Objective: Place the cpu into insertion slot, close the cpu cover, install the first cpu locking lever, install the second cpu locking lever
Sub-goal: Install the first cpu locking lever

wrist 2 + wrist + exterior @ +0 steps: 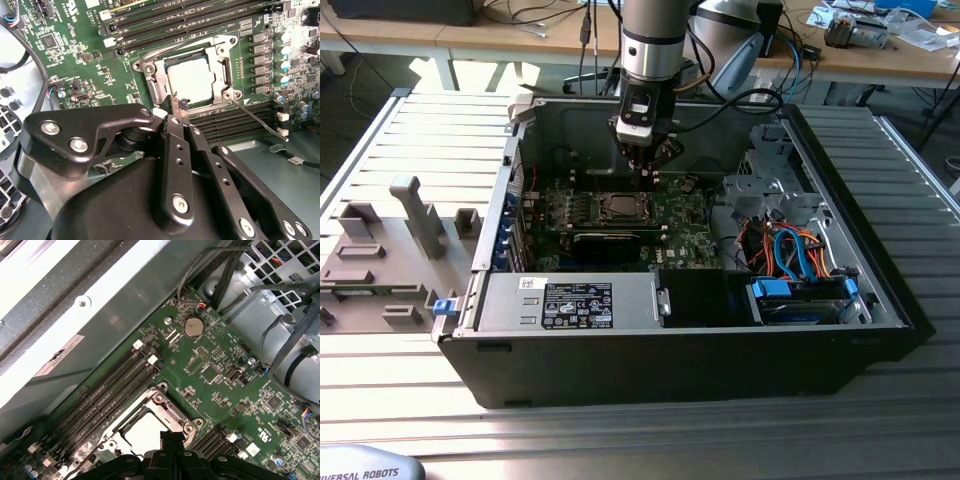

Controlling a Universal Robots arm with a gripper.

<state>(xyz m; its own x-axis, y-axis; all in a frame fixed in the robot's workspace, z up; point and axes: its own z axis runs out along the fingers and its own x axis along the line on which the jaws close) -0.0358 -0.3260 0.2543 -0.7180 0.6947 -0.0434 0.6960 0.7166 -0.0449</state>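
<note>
In the exterior view my gripper (650,172) hangs inside the open computer case, just behind the insertion slot (620,207). The cpu (192,80) lies flat in the slot, its silver top showing through the window of the cpu cover (150,70), which rests down over it. My gripper (176,104) is shut with nothing between its fingers, its tip at the cover's far edge. One thin wire lever (260,117) sticks out from a socket corner over the memory slots. Another lever (175,47) runs along the opposite side. In the first wrist view the fingertips (172,437) overlap the socket frame (165,405).
Black memory slots (190,20) flank the socket on both sides. A black card (610,243) and the silver power supply (570,300) sit in front, a drive cage with blue and orange cables (800,260) at the exterior view's right. Case walls enclose all of it.
</note>
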